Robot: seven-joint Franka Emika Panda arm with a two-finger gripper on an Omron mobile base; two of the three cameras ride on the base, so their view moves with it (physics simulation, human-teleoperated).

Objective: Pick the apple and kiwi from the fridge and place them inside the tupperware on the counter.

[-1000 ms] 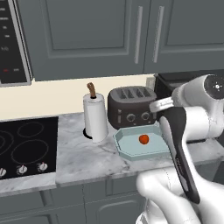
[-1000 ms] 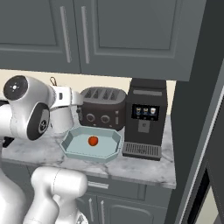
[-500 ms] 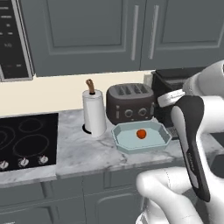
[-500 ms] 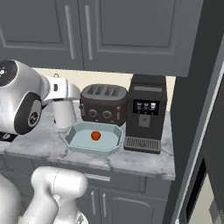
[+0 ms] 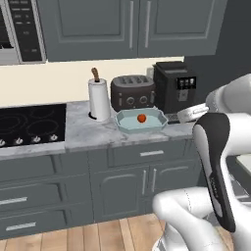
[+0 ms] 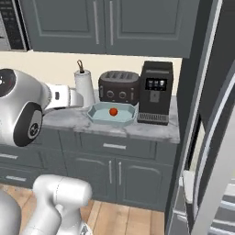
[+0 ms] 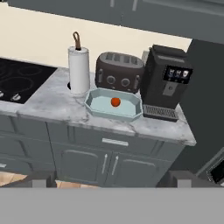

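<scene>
On the counter [image 7: 52, 103], between the paper-towel roll [image 7: 79, 70] and the black coffee machine [image 7: 166, 83], sits the tupperware [image 7: 97, 104], just in front of the toaster [image 7: 119, 72]. The apple [image 7: 115, 102] already lies inside it, near the middle of the pale floor, a small red-orange ball touching none of the walls. That leaves the kiwi, which I judge must be fetched from the fridge [image 6: 215, 137], whose door stands ajar at the right edge of the right base view; I can't make out any fruit on the shelves from here.

From the hand camera, the gripper [image 7: 109, 179] looks down at the counter from well back, its two dark tips standing wide apart with nothing between them, so the fingers are spread and empty.

As for the kiwi, I'd expect it to be light, small and slightly soft, with a skin that gives some grip but bruises under a hard squeeze. Taking it across its middle, at the widest part, with a gentle close seems safest; being roundish, it may roll if nudged on one side first.
</scene>
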